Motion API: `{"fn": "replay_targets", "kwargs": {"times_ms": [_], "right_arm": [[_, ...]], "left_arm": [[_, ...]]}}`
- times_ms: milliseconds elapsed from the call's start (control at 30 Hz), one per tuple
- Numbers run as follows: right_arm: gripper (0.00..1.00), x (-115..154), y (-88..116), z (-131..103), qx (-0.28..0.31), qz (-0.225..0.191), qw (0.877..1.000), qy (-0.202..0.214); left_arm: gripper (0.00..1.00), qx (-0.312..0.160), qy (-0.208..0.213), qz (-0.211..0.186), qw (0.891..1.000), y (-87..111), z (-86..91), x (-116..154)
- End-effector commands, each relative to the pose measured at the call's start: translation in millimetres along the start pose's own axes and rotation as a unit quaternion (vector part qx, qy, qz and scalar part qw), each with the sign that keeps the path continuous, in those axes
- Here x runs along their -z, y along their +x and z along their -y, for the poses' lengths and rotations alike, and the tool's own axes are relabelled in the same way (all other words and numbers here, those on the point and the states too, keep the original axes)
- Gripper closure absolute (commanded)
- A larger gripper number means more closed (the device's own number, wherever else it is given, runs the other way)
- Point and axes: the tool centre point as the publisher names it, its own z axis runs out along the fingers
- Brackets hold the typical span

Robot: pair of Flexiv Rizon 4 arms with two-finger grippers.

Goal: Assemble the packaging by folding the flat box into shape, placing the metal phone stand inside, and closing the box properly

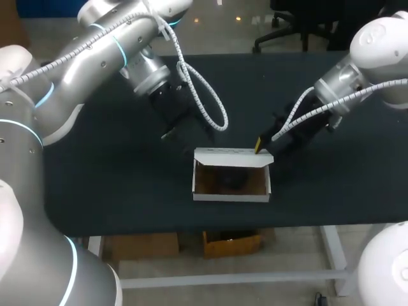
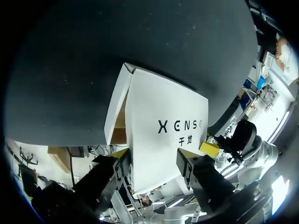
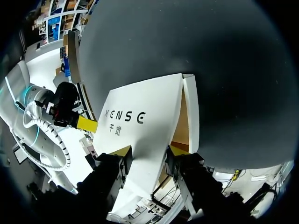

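The white box (image 1: 231, 194) stands open at the middle of the table. Its printed lid (image 1: 233, 157) is raised along the far side. Inside lies the dark phone stand (image 1: 231, 181). My right gripper (image 1: 262, 145) is at the lid's right end, open, with one yellow tip on the lid's top edge. The right wrist view has the lid's outer face (image 3: 140, 107) filling the gap between its fingers (image 3: 122, 151). My left gripper (image 1: 171, 131) hangs open behind the box's left corner, clear of it. From the left wrist, the lid (image 2: 163, 107) lies ahead of that gripper (image 2: 154, 156).
The dark table top (image 1: 115, 191) stretches bare to the left and right of the box. Its front edge runs just below the box. The left arm's white coiled cable (image 1: 204, 95) loops down over the table behind the box.
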Motion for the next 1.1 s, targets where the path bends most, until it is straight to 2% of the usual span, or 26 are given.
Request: {"fn": "replay_targets", "kwargs": {"times_ms": [33, 567, 1100], "right_arm": [[0.55, -4, 0, 5, -0.001, 0.000, 1.000, -0.005], [0.55, -7, -13, 2, -0.004, 0.005, 1.000, -0.002], [0.54, -9, -19, 2, 0.008, 0.019, 1.000, 0.004]], "left_arm": [[0.36, -0.001, -0.014, 0.002, 1.000, 3.6, 8.4, -3], [0.36, -0.010, -0.006, 0.002, 1.000, -11.8, 4.3, -12], [0.32, -0.019, 0.007, 0.019, 1.000, -24.2, 3.8, -13]]}}
